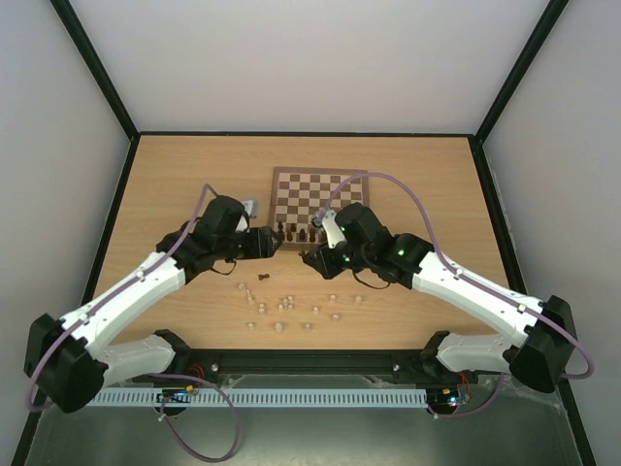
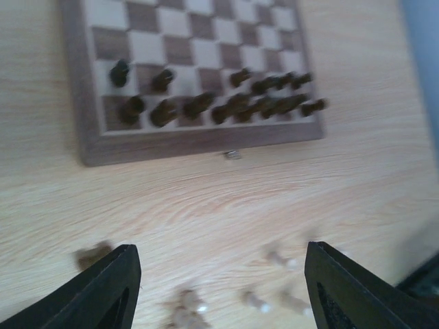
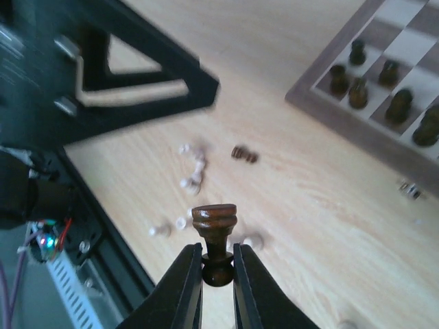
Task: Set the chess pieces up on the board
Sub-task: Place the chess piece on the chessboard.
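The board [image 1: 320,171] lies at the middle back of the table, with dark chess pieces [image 2: 236,106] lined up on its two near rows. Pale chess pieces [image 1: 286,306] lie scattered on the table in front of it, and one dark piece [image 3: 244,153] lies on its side among them. My right gripper [image 3: 218,271] is shut on a dark pawn [image 3: 215,226], pinched at its neck with the base pointing away, above the bare table near the board's near edge. My left gripper [image 2: 223,274] hangs open over the blurred pale pieces [image 2: 188,301], with nothing between its fingers.
A small metal bit [image 2: 233,154] lies just off the board's near rim [image 2: 206,142]. The left arm's grey wrist camera sits left of the board. The left arm [image 3: 103,68] fills the upper left of the right wrist view. Black frame posts edge the table.
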